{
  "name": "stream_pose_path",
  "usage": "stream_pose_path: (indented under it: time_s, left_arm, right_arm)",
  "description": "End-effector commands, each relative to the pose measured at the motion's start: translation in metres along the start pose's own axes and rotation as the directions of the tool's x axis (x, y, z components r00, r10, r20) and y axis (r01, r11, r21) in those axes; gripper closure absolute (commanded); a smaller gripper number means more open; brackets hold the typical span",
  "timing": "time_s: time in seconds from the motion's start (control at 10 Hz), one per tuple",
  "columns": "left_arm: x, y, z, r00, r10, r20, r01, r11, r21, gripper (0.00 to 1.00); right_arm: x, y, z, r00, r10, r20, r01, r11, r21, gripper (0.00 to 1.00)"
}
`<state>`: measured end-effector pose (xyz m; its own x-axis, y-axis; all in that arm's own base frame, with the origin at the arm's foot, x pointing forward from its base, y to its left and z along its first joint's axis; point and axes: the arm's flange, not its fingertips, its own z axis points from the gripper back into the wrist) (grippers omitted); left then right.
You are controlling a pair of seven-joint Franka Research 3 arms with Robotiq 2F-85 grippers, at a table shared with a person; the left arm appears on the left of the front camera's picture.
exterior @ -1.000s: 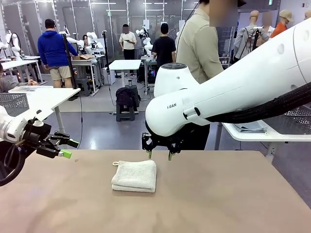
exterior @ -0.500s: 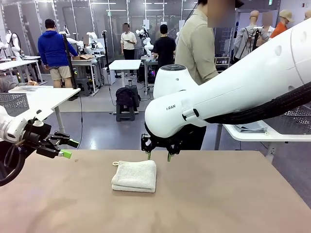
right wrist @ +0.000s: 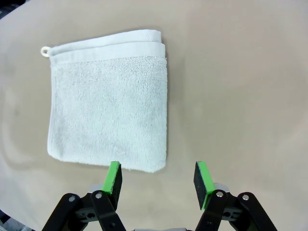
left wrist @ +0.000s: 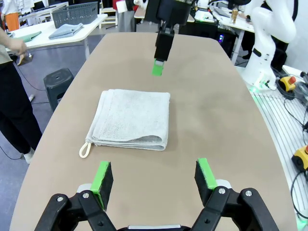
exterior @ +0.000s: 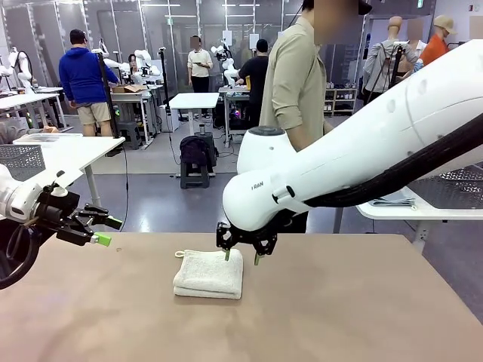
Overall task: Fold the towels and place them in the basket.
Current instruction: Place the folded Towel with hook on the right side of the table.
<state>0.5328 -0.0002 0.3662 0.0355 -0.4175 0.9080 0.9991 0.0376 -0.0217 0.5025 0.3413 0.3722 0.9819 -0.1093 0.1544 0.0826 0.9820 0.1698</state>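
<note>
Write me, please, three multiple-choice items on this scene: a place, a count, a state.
1. Where does the folded off-white terry-cloth towel lie? A in a basket; B on the tan table; C in a gripper.
2. How many towels lie on that table? A one; B two; C three.
3. How is the right gripper? A shut on the towel; B shut, empty; C open over the towel's edge.
Answers: B, it rests flat on the tabletop; A, it lies alone; C, green pads stand apart over its edge.
</note>
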Motion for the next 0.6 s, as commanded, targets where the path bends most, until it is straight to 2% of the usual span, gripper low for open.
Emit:
stream_pose_path:
  time_s: [0.0,0.5]
  left_arm:
    - [0.002,-0.002,0.001,1.0,-0.003,0.002,0.003,1.0,0.002,0.13]
    - [0.002,-0.002,0.001,1.0,-0.003,0.002,0.003,1.0,0.002,0.13]
  right_arm:
    - [0.008,-0.004,-0.019,1.0,-0.007,0.002,0.007,0.998,0.056,0.24]
    - [0.01,-0.009,-0.056,1.0,0.001,0.022,-0.002,0.998,0.058,0.24]
